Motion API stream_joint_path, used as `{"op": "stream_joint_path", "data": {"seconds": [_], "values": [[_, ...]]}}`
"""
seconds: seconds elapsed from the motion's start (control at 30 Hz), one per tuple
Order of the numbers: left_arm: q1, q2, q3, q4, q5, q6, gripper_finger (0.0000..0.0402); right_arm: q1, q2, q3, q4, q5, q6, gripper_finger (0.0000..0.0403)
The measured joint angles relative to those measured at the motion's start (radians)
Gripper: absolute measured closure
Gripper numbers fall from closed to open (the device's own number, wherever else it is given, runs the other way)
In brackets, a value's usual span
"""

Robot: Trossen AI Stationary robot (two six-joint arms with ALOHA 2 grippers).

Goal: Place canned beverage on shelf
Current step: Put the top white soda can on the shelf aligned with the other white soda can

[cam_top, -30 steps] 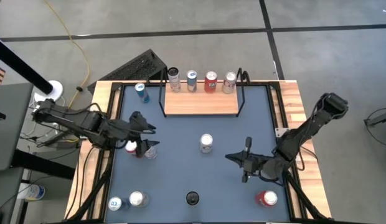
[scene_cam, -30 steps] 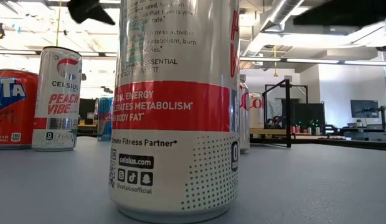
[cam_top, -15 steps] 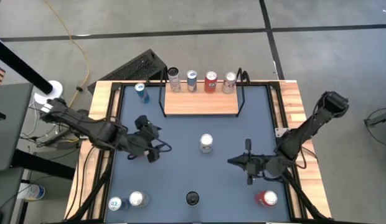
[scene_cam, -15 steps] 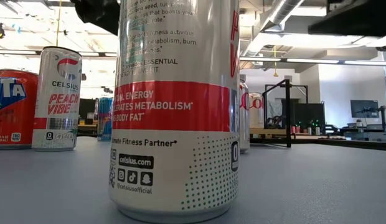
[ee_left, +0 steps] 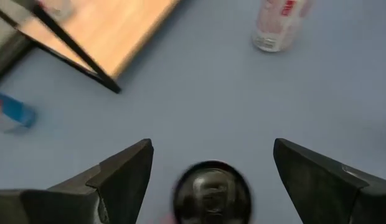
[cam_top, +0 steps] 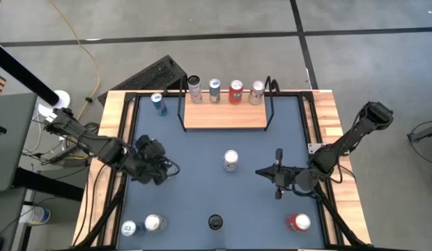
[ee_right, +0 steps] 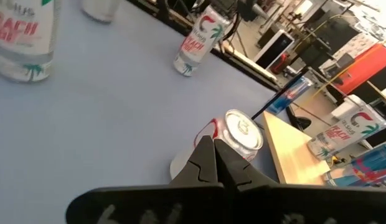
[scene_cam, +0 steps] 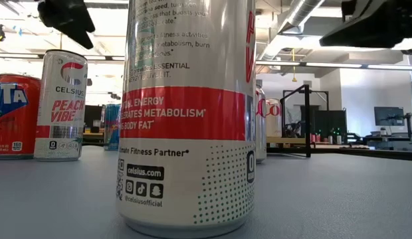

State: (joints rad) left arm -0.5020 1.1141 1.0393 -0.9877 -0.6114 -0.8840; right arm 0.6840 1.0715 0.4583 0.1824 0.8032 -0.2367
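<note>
While the left arm hovers: step in hand is the reach for a can.
Left gripper (ee_left: 211, 168): jaws spread wide, holding nothing; a dark-topped can (ee_left: 211, 194) stands between them, untouched.
Next move: lower around the can, then close.
Right gripper (cam_top: 277, 172): fingers pressed together, waiting near the middle can (cam_top: 231, 160).
Shelf (cam_top: 224, 116): well beyond the left jaws, four cans along its far edge.
Surface: blue-grey table (cam_top: 202, 188); an office room lies behind.
</note>
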Motion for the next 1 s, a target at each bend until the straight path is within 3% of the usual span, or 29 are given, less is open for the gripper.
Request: {"op": "stream_joint_path", "data": {"seconds": [0.07,1.0], "values": [[-0.010,-0.001,0.000,-0.025,-0.027,-0.001,0.0079,0.009,0.000,0.000,-0.006,-0.002,0.001,0.0403],[-0.010,0.033,-0.001,-0.087,0.134,-0.002,0.0079,0.010,0.001,0.000,-0.086,-0.021,0.064,0.0403]]}}
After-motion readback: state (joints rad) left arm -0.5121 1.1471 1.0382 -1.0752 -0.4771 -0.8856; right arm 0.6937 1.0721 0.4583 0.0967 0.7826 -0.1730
